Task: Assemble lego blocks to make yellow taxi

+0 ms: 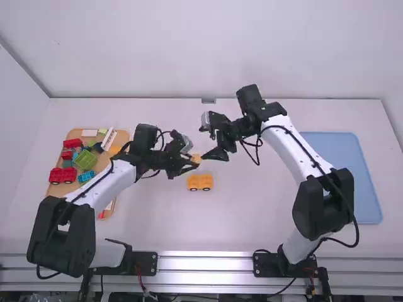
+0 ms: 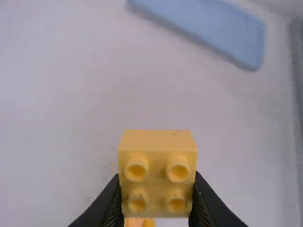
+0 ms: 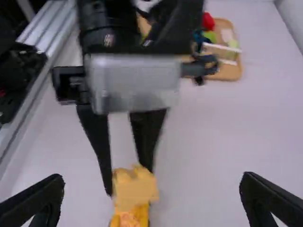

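Gripping a yellow block (image 1: 196,158) by its sides, the left gripper (image 1: 191,163) is just beyond the yellow car base (image 1: 200,182), its fingertips partly hiding the block. The right gripper (image 1: 209,139), fingers spread wide, is farther beyond the car base. Left of the car base, the left arm partly covers the wooden tray (image 1: 55,189). The right wrist view cuts off the car base.

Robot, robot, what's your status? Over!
Left tool shut on yellow block. Right tool open, empty. Yellow wheeled piece on table, close by.
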Action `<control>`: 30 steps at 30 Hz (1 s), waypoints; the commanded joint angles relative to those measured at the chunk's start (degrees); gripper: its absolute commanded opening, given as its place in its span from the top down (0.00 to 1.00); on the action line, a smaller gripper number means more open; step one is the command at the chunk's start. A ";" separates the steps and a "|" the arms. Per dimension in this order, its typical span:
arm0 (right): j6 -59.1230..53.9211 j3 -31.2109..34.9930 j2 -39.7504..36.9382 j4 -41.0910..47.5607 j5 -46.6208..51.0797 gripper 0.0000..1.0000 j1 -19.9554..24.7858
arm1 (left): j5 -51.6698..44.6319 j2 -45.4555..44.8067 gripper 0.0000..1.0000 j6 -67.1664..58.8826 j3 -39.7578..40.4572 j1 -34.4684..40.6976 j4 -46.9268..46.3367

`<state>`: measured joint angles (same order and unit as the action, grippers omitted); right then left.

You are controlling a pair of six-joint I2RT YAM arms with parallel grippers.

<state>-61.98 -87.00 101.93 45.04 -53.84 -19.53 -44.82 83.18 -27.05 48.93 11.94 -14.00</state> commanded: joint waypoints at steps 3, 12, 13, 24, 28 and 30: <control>10.38 -2.32 -0.04 -2.47 6.75 0.01 2.93 | 27.69 2.71 0.94 -10.58 8.31 2.34 -17.81; 13.31 -2.29 -0.04 0.17 7.41 0.01 5.75 | 40.02 15.98 0.98 -29.09 9.40 3.54 -24.52; 13.29 -2.29 -0.04 0.87 7.63 0.01 5.62 | 41.05 17.20 0.98 -31.43 9.40 3.52 -24.65; 10.97 -2.29 -0.04 3.15 7.65 0.01 5.86 | 36.94 20.02 0.98 -45.31 6.23 3.17 -19.78; 10.97 -2.29 -0.04 2.56 7.67 0.02 6.10 | 36.50 20.02 0.85 -46.27 5.79 3.56 -19.02; 11.23 -2.29 -0.04 1.86 7.63 0.01 6.10 | 36.74 20.02 0.01 -43.82 5.81 3.17 -16.83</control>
<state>-50.94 -88.01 101.93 47.00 -45.89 -13.65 -6.90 103.02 -70.35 54.76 15.27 -31.29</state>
